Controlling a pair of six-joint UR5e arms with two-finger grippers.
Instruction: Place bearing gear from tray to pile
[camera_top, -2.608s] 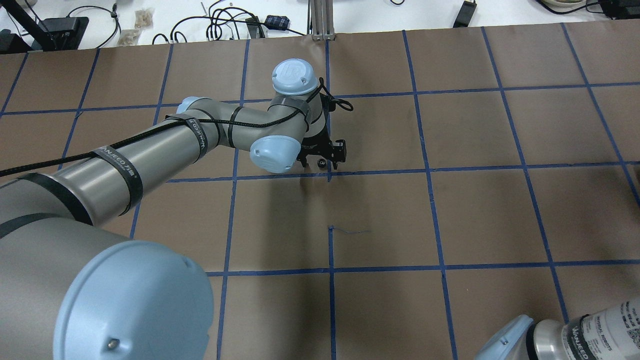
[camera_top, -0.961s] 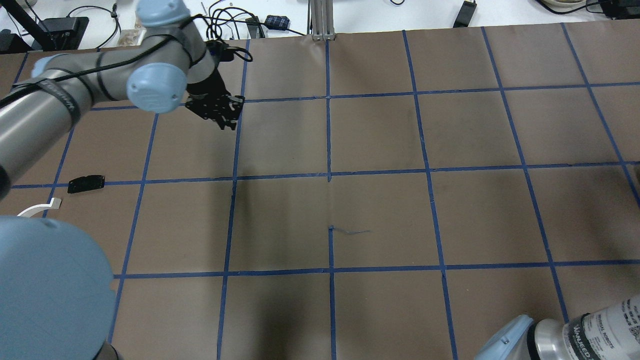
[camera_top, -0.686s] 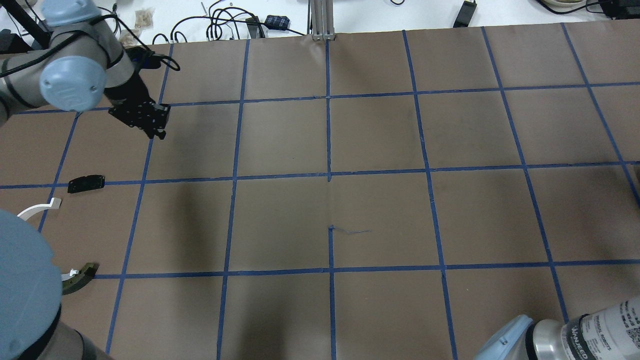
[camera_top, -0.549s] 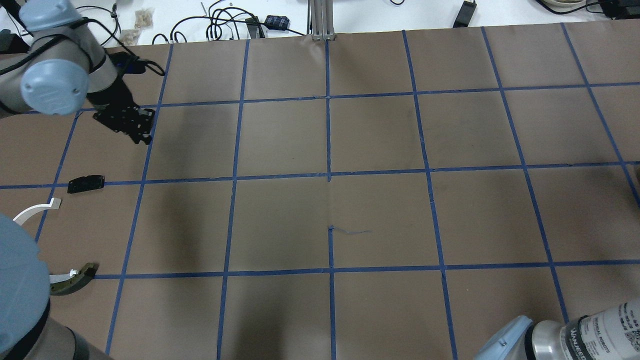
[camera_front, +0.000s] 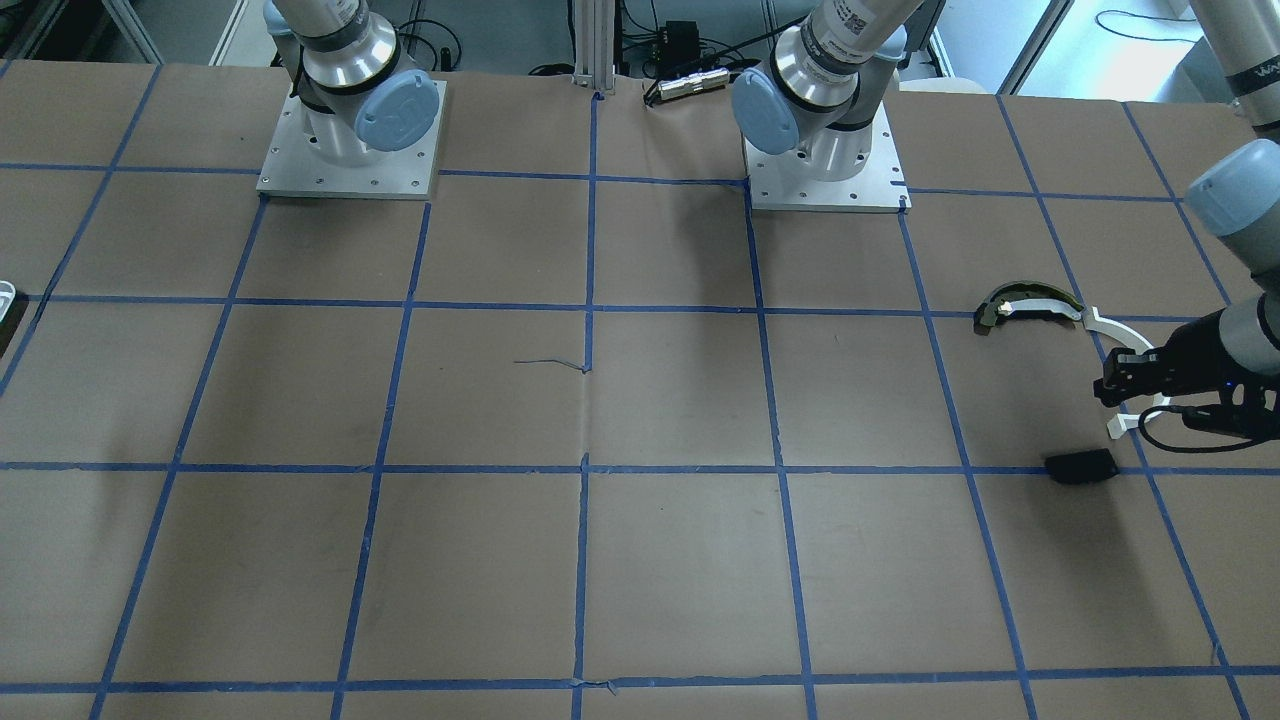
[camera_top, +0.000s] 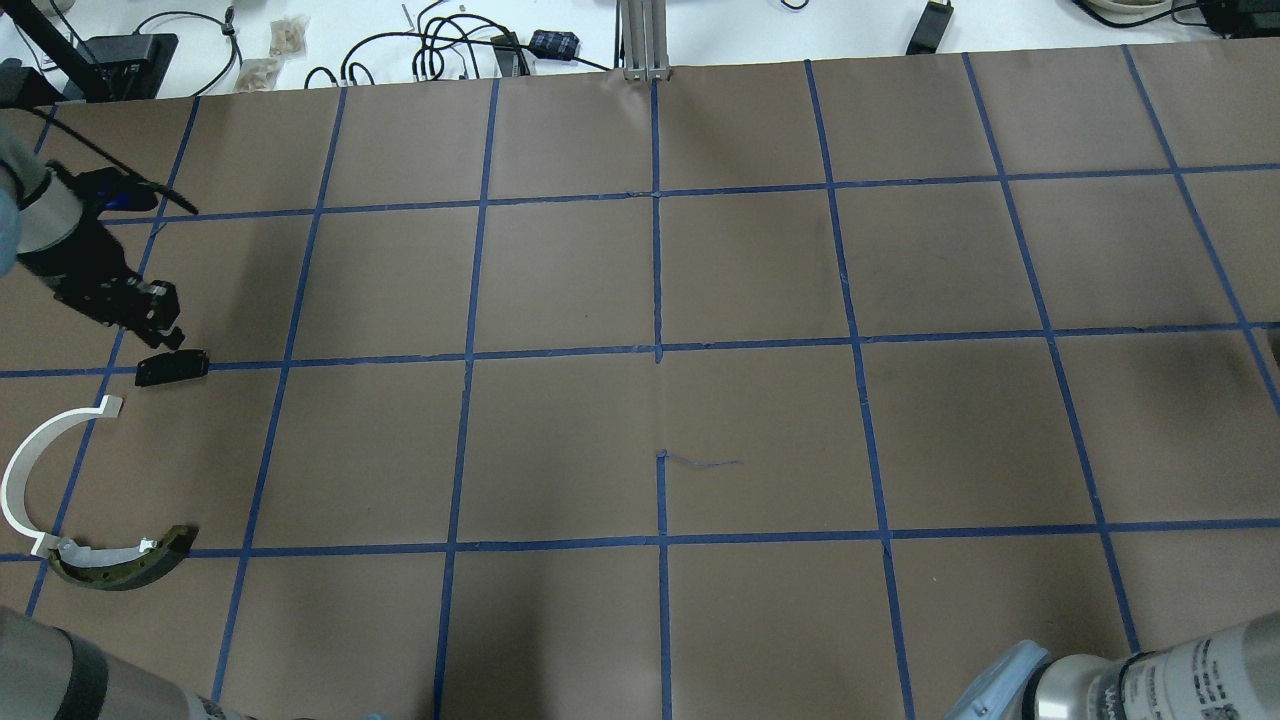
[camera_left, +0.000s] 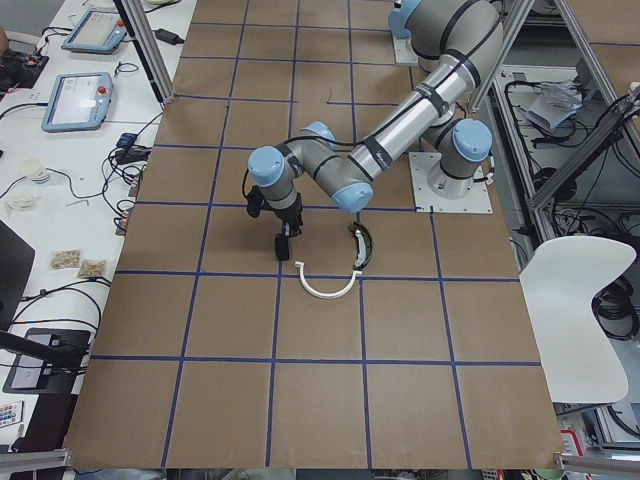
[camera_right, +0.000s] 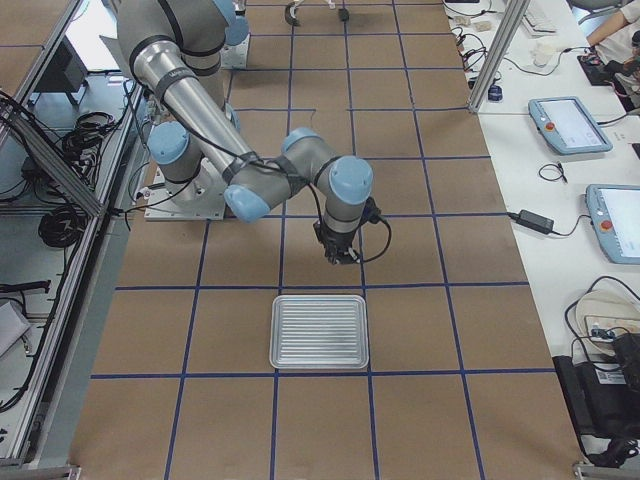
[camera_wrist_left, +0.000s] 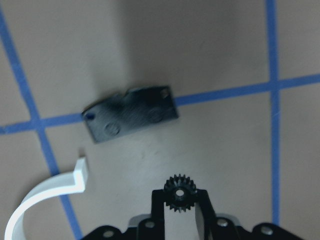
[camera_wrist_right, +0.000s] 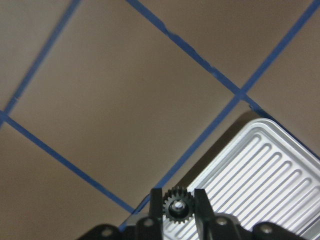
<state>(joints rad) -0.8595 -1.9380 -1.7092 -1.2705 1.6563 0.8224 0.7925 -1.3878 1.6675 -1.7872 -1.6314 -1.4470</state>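
Even bright light, soft shadows; left wrist view blurred.

Robot lab: grid-taped table (camera_top: 760, 260) w/ teach pendants (camera_right: 570, 125) & cables (camera_top: 440, 50).

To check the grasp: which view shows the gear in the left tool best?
Left wrist-mounted: the gear sits close and clear, teeth visible. Overhead, front-facing and exterior left views show only the dark left tool.

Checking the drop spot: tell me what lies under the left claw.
The left claw holds a black gear over bare brown paper. The flat black plate lies just ahead, the white arc off to one side. Whatever is beneath the claw's own body is covered.
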